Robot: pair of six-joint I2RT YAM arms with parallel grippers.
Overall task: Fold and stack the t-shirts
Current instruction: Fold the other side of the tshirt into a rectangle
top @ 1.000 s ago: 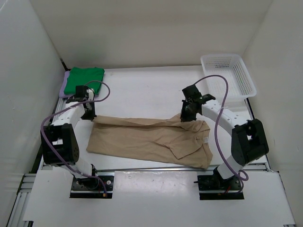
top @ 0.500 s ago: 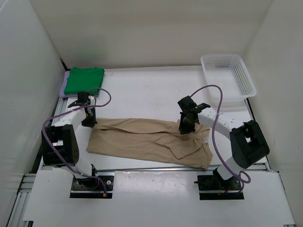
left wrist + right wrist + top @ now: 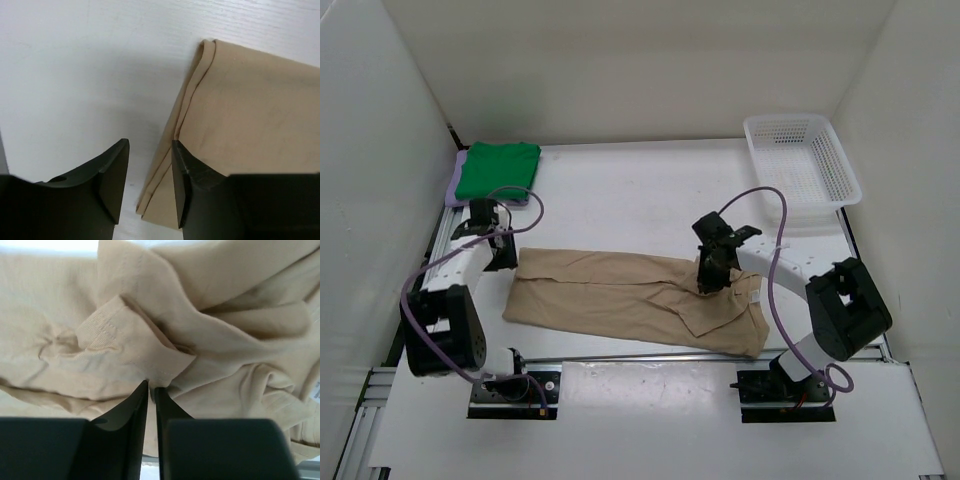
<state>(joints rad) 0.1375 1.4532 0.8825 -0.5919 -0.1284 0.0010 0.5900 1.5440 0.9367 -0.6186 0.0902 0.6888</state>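
Note:
The beige t-shirt (image 3: 620, 295) lies folded into a long band across the near middle of the table. My left gripper (image 3: 502, 258) hovers at its far left corner. In the left wrist view that gripper (image 3: 150, 172) is open, and the shirt's layered edge (image 3: 240, 110) lies flat on the table below the gap. My right gripper (image 3: 711, 279) rests on the rumpled sleeve end. In the right wrist view its jaws (image 3: 151, 387) stand a thin slit apart, with a hem of the cloth (image 3: 150, 360) touching the tips. The green t-shirt (image 3: 498, 168) lies folded at the back left on the lavender one (image 3: 453, 186).
A white mesh basket (image 3: 805, 160) stands at the back right corner. White walls close in the table on the left, back and right. The arm bases and a metal rail (image 3: 640, 357) run along the near edge.
Both grippers came down and toward the near side, laying the shirt's far edge flat. The left jaws opened and let go of the cloth. The right jaws parted slightly.

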